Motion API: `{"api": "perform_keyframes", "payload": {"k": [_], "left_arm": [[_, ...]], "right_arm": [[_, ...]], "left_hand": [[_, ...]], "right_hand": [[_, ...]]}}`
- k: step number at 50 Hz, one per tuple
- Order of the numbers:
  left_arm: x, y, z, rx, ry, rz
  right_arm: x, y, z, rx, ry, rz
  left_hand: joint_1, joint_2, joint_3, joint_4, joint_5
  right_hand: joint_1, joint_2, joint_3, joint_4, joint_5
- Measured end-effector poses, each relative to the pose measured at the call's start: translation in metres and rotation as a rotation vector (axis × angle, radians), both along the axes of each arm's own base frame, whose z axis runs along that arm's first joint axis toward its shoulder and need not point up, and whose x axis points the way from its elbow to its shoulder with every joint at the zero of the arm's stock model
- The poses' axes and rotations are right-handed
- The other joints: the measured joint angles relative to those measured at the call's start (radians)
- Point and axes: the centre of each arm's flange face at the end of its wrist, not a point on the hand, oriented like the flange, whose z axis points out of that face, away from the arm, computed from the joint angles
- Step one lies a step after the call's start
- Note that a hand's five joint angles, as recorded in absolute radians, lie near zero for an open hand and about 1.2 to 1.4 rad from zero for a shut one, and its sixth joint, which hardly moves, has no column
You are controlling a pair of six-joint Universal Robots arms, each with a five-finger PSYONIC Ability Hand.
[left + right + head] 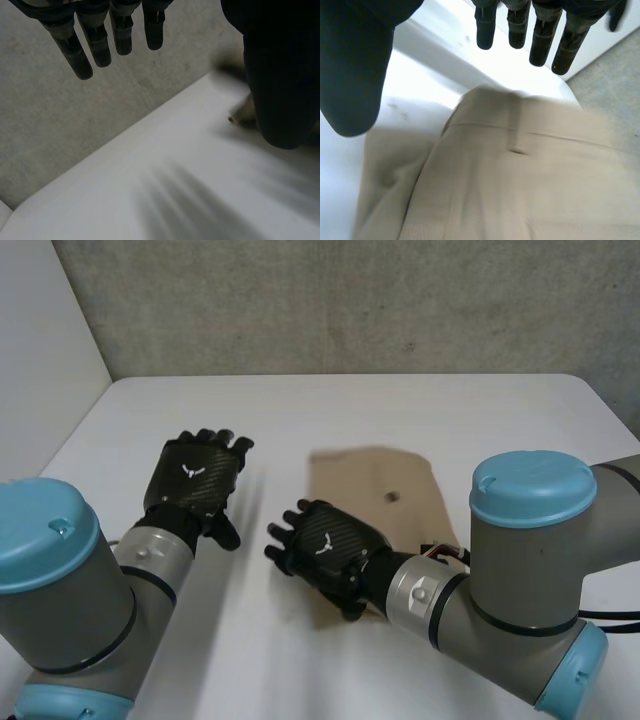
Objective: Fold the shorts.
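left hand [195, 480] hangs over the bare table [330, 410], near the left side of the shorts [375, 480] and apart from them. in its wrist view the fingers [80, 52] are straight and slightly spread, with the thumb [280, 75] standing away from them. nothing is held: the hand is open. white table lies under the palm, and a grey wall [60, 130] is beyond the far edge.

right hand [325, 545] is over the near left part of the shorts, fingertips pointing toward the left hand. the two hands are close but do not touch. its wrist view shows straight fingers [540, 35] and the thumb [355, 65] set wide apart, with no cloth between them: also open. the palm hangs above the cloth and does not rest on it.

shorts: beige, lying flat on the table at the middle, slightly to the right, in a narrow upright shape. a small dark button [392, 496] sits near the centre of the visible cloth. in the right wrist view a stitched band crosses the cloth below the fingertips, with a short slit in it. a soft fold runs along the side nearer the thumb. the near end of the shorts is hidden behind the right hand and arm in the head view.
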Motion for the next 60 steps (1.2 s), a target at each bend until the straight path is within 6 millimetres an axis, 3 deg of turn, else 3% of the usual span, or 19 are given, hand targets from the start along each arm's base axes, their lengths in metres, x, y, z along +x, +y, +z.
{"api": "perform_keyframes", "payload": {"k": [4, 12, 18, 22, 29, 39, 47, 50, 54, 57, 60], "left_arm": [[-0.003, -0.005, 0.008, -0.026, 0.016, 0.0], [-0.019, -0.016, 0.028, -0.084, 0.074, -0.022], [-0.058, -0.017, 0.027, -0.077, 0.135, -0.104], [-0.087, -0.019, 0.014, -0.048, 0.142, -0.157], [-0.109, -0.028, -0.025, 0.044, 0.083, -0.175], [-0.098, -0.014, -0.085, 0.264, -0.061, -0.159], [-0.091, 0.004, -0.097, 0.337, -0.1, -0.163], [-0.091, 0.007, -0.088, 0.322, -0.093, -0.157], [-0.09, 0.004, -0.059, 0.26, -0.048, -0.139], [-0.087, 0.003, -0.033, 0.211, -0.009, -0.124], [-0.074, 0.0, 0.012, 0.128, 0.061, -0.088]], "right_arm": [[-0.002, -0.002, 0.007, 0.023, -0.031, -0.013], [-0.034, -0.057, 0.044, 0.175, -0.251, -0.311], [-0.059, -0.087, 0.055, 0.3, -0.393, -0.515], [-0.067, -0.099, 0.046, 0.326, -0.395, -0.61], [-0.069, -0.11, 0.016, 0.374, -0.3, -0.692], [-0.076, -0.117, -0.031, 0.426, -0.11, -0.726], [-0.089, -0.123, -0.039, 0.371, -0.033, -0.74], [-0.089, -0.123, -0.027, 0.335, -0.053, -0.734], [-0.087, -0.123, -0.003, 0.281, -0.125, -0.729], [-0.087, -0.125, 0.018, 0.238, -0.2, -0.735], [-0.091, -0.125, 0.055, 0.171, -0.336, -0.762]], "left_hand": [[0.0, 0.0, 0.0, 0.0, 0.0], [0.0, 0.0, 0.0, 0.0, 0.0], [0.0, 0.0, 0.0, 0.0, 0.0], [0.0, 0.0, 0.0, 0.0, 0.0], [0.0, 0.0, 0.0, 0.0, 0.0], [0.0, 0.0, 0.0, 0.0, 0.0], [-0.02, -0.01, 0.0, 0.0, 0.0], [-0.026, -0.015, 0.0, 0.0, 0.0], [-0.027, -0.015, 0.0, 0.0, 0.0], [-0.027, -0.015, 0.0, 0.0, 0.0], [-0.027, -0.015, 0.0, 0.0, 0.0]], "right_hand": [[-0.003, -0.016, -0.024, -0.012, -0.007], [-0.003, -0.016, -0.024, -0.012, -0.007], [-0.003, -0.016, -0.024, -0.012, -0.007], [-0.003, -0.016, -0.024, -0.012, -0.007], [-0.003, -0.016, -0.024, -0.012, -0.007], [-0.016, -0.016, -0.033, -0.012, -0.007], [-0.043, -0.025, -0.047, -0.012, -0.01], [-0.044, -0.025, -0.047, -0.012, -0.01], [-0.044, -0.025, -0.047, -0.012, -0.012], [-0.044, -0.025, -0.047, -0.012, -0.012], [-0.044, -0.025, -0.047, -0.012, -0.012]]}}
